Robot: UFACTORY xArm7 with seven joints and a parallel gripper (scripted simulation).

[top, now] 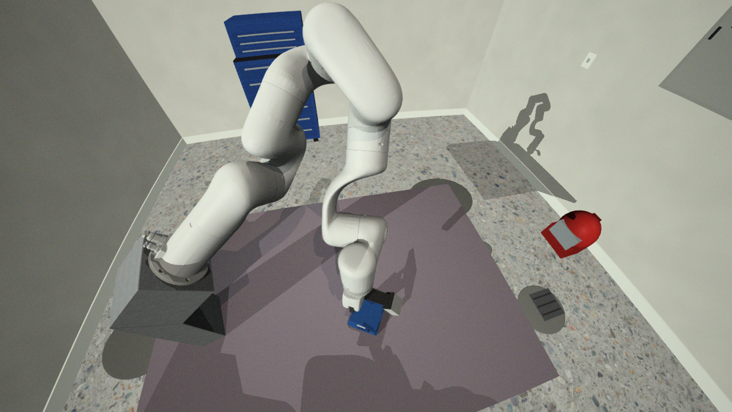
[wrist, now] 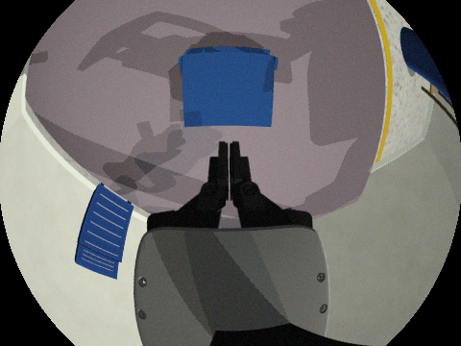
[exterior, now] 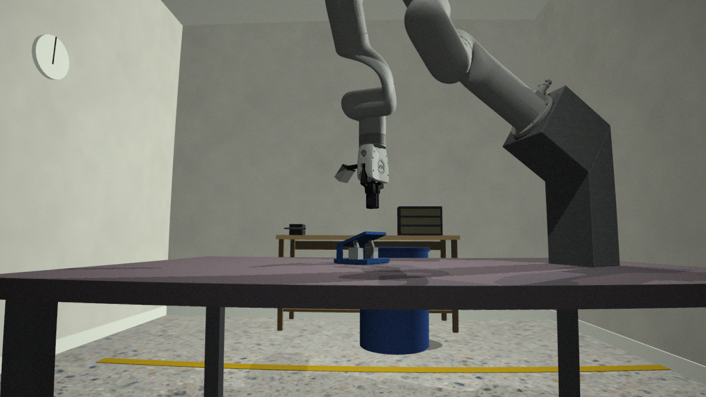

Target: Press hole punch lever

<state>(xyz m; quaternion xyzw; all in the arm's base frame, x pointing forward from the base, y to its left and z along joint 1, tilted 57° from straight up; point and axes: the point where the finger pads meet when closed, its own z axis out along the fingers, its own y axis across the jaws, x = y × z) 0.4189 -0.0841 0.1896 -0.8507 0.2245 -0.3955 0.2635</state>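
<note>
Fingers: my gripper [exterior: 373,203] has its two black fingers pressed flat together, tips meeting, with nothing between them.
Height: I hang in the air above the hole punch [exterior: 360,249], apart from it; in the exterior view open wall shows between my fingertips and its lever [exterior: 366,237].
Aim: I point straight down; in the wrist view the punch's blue top [wrist: 226,90] lies just beyond my fingertips.
Punch: it stands upright on the purple table [exterior: 197,274], around the middle of the top and well in from every edge in the top view [top: 366,316].
Lever: raised, sloping up from its left end to its right end in the exterior view, not pressed.
Punch body: a blue base plate lies flat on the table with grey blocks under the lever.
Arm: my white arm [top: 266,153] rises from a dark grey pedestal [exterior: 582,197] at the right side of the table in the exterior view, arches high and drops to my wrist.
Camera: a small grey box [exterior: 343,172] sticks out from my wrist to the left in the exterior view.
Shadows: my arm's shadow falls across the table around the punch.
Far side: a blue barrel [exterior: 393,331] stands on the floor behind the table, and a wooden bench [exterior: 305,237] stands beyond it.
</note>
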